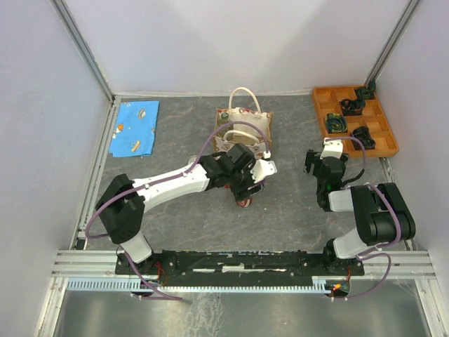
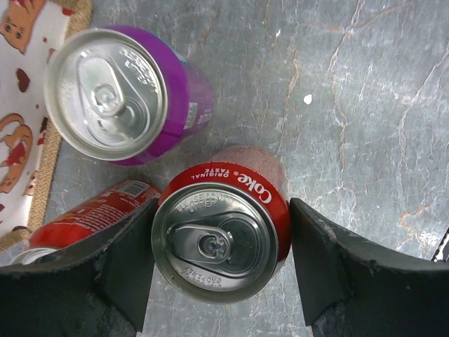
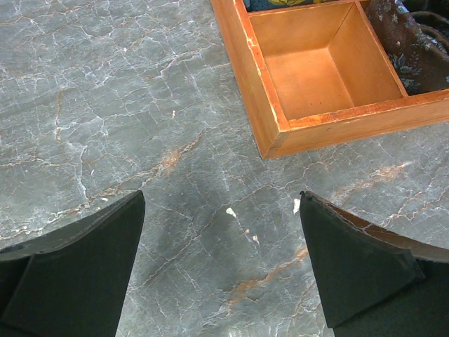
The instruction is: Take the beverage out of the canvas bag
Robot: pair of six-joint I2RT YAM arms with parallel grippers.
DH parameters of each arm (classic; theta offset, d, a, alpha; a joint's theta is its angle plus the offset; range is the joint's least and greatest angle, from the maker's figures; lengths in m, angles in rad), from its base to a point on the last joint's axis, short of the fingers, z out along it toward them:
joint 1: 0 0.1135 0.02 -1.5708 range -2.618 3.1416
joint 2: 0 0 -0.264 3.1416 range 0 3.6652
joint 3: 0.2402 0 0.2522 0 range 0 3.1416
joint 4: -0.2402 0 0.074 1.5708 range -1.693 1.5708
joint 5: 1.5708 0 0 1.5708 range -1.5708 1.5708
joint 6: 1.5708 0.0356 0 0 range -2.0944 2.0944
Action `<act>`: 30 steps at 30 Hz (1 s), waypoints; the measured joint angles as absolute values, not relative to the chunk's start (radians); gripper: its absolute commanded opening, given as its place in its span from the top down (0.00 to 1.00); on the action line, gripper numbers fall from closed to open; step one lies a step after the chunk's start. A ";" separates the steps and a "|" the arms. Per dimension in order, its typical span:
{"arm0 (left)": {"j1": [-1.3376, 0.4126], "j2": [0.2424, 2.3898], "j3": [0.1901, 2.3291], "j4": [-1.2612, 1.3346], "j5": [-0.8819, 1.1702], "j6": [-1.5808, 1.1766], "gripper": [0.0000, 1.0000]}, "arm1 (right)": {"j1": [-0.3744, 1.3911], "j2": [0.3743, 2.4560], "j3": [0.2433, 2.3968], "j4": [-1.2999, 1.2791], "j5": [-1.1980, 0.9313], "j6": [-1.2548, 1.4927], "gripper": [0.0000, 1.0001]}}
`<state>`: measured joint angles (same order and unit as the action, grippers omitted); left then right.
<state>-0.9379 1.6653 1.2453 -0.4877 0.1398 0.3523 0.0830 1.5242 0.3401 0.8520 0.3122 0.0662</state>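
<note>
A red Coke can [image 2: 224, 239] stands upright on the grey table, and my left gripper [image 2: 222, 207] is shut on it, one finger pressed to each side. Just beyond it stands a purple can [image 2: 130, 91]. A second red can [image 2: 88, 210] shows at the left, partly hidden by my left finger. The canvas bag's patterned side [image 2: 17, 105] fills the left edge. In the top view the canvas bag [image 1: 242, 121] sits behind my left gripper [image 1: 245, 191]. My right gripper [image 3: 222, 196] is open over bare table.
An orange compartment tray [image 1: 321, 116] with dark items stands at the back right; its corner [image 3: 245, 63] lies just ahead of my right gripper [image 1: 319, 168]. A blue cloth [image 1: 135, 126] lies at the back left. White walls enclose the table.
</note>
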 measured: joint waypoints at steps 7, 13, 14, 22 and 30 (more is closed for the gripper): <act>-0.938 1.662 1.179 -0.431 0.142 0.340 0.90 | 0.083 1.524 0.340 0.852 0.312 0.066 0.01; -0.938 1.657 1.155 -0.381 0.141 0.333 0.58 | 0.083 1.524 0.340 0.852 0.312 0.066 0.01; -0.938 1.655 1.152 -0.378 0.141 0.332 0.53 | 0.083 1.524 0.340 0.852 0.312 0.066 0.01; -0.938 1.641 1.139 -0.384 0.133 0.332 0.20 | 0.083 1.524 0.340 0.852 0.312 0.066 0.01; -0.938 1.635 1.137 -0.435 0.129 0.326 0.01 | 0.083 1.524 0.340 0.852 0.312 0.066 0.01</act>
<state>-0.9382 1.6348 1.1370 -0.4351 0.1287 0.3256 0.0830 1.5242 0.3401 0.8520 0.3122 0.0662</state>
